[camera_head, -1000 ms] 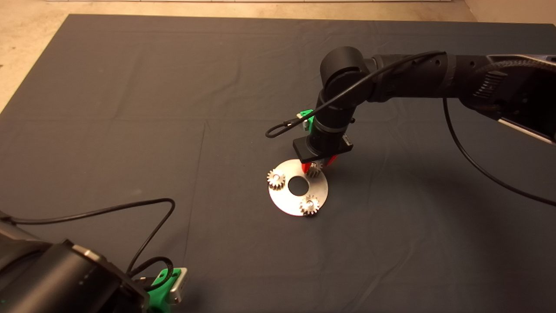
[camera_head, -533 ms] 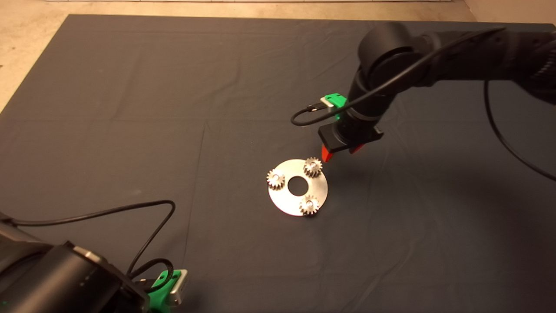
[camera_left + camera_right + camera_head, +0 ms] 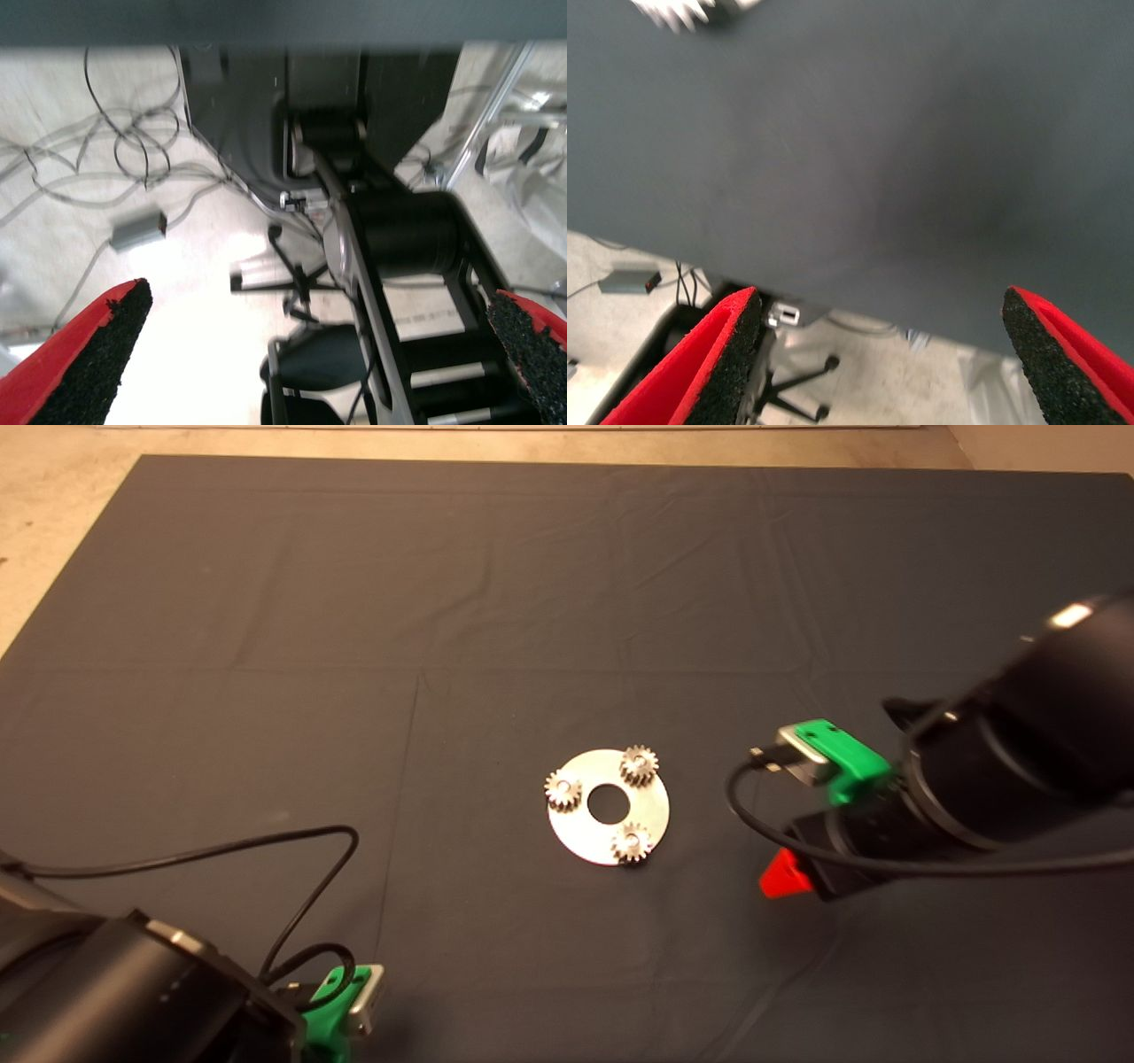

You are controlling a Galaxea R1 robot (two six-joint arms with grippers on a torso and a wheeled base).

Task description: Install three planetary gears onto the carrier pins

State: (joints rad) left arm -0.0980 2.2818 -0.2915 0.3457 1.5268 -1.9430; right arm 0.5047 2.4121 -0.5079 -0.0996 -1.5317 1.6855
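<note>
A shiny round metal disc (image 3: 651, 808) with a large centre hole lies at the mat's middle. Three small silvery gears sit on it, one at the back (image 3: 638, 765), one at the left (image 3: 563, 790), one at the front (image 3: 631, 842). The carrier pins are hidden inside the gears' centre holes. My right gripper (image 3: 881, 354) is open and empty, to the right of the disc in the head view (image 3: 784, 875), well apart from it. A gear edge (image 3: 678, 12) shows at a corner of the right wrist view. My left gripper (image 3: 301, 354) is open and parked at the mat's lower left (image 3: 341, 1005).
The dark mat (image 3: 266, 646) covers the table. A black cable (image 3: 266, 850) loops over it at the lower left. The left wrist view looks at the floor with cables (image 3: 124, 150) and a chair base (image 3: 301, 283). The right wrist view shows the mat's edge (image 3: 859, 297).
My right gripper let go of the back gear, leaving it on the disc, and drew away to the right and toward the front. The left arm has not moved.
</note>
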